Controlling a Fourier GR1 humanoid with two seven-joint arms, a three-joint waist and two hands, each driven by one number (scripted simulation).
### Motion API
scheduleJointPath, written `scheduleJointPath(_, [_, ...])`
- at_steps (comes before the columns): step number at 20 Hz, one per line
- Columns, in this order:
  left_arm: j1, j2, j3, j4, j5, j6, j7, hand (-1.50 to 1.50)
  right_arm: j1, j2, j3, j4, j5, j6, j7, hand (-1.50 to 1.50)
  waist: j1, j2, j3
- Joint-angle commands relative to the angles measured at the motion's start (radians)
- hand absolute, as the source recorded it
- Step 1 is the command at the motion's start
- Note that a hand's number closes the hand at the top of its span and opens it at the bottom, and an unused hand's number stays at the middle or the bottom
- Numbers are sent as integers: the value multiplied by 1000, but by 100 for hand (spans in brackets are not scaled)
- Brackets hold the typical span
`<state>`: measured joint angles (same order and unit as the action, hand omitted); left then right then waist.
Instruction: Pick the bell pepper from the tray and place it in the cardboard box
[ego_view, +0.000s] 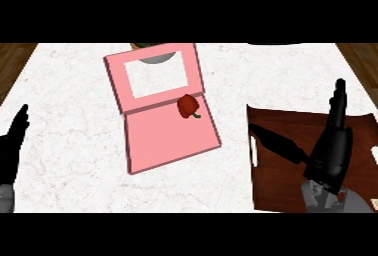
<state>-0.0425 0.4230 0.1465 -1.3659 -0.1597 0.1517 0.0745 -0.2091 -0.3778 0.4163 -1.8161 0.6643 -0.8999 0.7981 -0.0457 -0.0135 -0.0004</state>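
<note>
A small red bell pepper (189, 106) lies on the pink flat box (166, 140), at its right side near the fold between the lower panel and the upper panel with a square window. To the right is a dark brown tray (284, 125) with nothing showing on it. My right hand (332, 155) hovers over the tray, open, fingers straight and pointing away, thumb spread to the left. It is well apart from the pepper. My left hand (11, 145) rests open at the view's left edge, fingers up.
A grey round object (156, 58) shows at the top of the box's window, and a brownish item (142, 45) peeks out behind the box's far edge. White marble counter (74, 100) surrounds the box, with wooden floor past both far corners.
</note>
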Motion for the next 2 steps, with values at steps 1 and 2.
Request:
scheduleJointPath(1, [44, -11, -8, -41, -3, -9, -12, 0, 251, -140, -9, -255, -39, 47, -8, -150, 16, 5, 1])
scheduleJointPath(2, [-15, -31, -28, -19, -28, 13, 14, 0, 265, -191, -45, -295, -109, 75, -20, -150, 15, 8, 1])
